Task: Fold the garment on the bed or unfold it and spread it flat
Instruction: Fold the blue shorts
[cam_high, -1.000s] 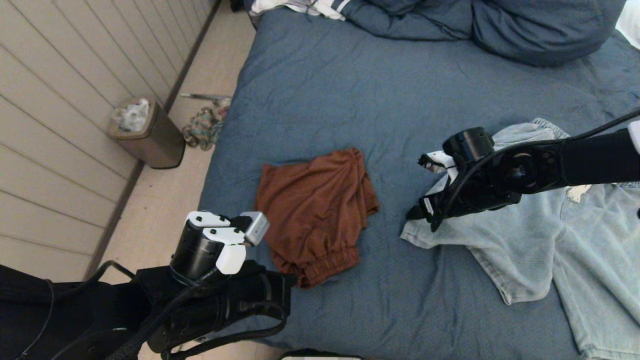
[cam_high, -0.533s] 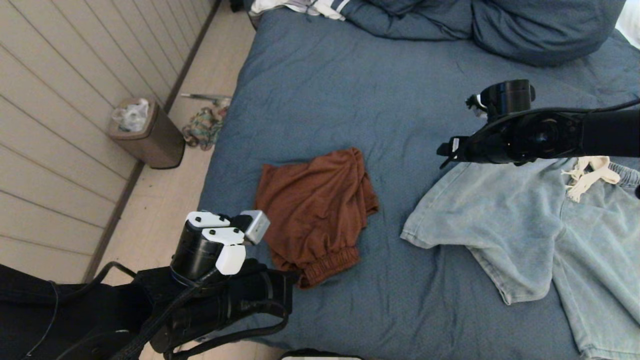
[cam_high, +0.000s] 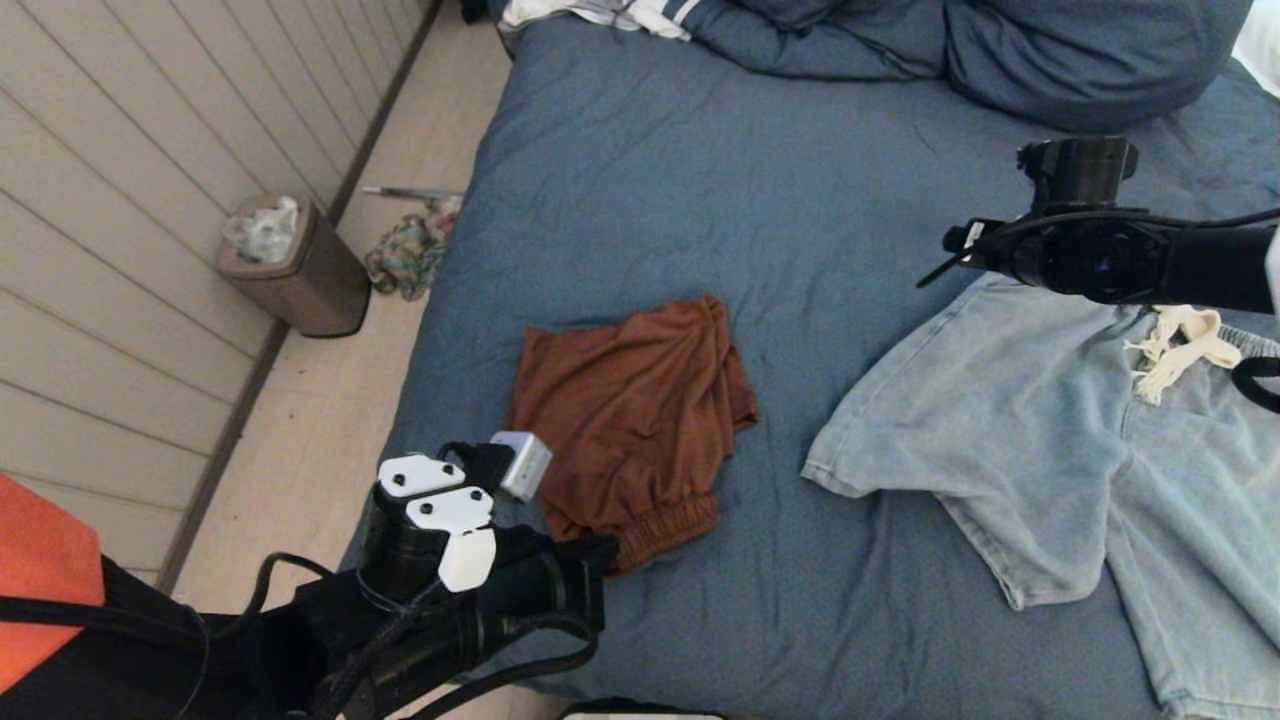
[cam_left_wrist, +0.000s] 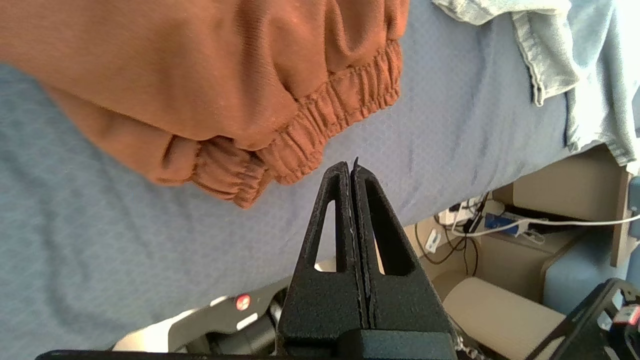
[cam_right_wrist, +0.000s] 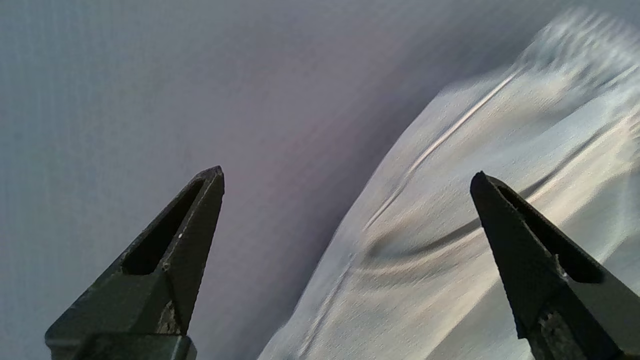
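Observation:
The bed (cam_high: 650, 180) has a wrinkled slate-blue cover. Near its middle lies a rust-brown garment (cam_high: 630, 400), folded into a compact bundle with its elastic band toward me. Light blue denim shorts (cam_high: 1030, 420) lie spread on the right, their cream drawstring (cam_high: 1180, 345) showing. My right gripper (cam_high: 945, 268) hovers open over the far left edge of the shorts (cam_right_wrist: 450, 225), nothing between its fingers (cam_right_wrist: 200, 215). My left gripper (cam_left_wrist: 350, 167) is shut and empty, just short of the brown garment's elastic band (cam_left_wrist: 300, 145), at the bed's front left edge.
A bunched blue duvet (cam_high: 1000, 50) and a white striped garment (cam_high: 600, 15) lie at the bed's far end. A brown bin (cam_high: 295, 265) and floor clutter (cam_high: 405, 255) stand by the panelled wall on the left. An orange shape (cam_high: 40, 570) shows at lower left.
My right gripper has let go of the denim shorts' leg and swung away to the far right; the leg now lies flat. My left arm shifted slightly nearer. The orange shape has appeared.

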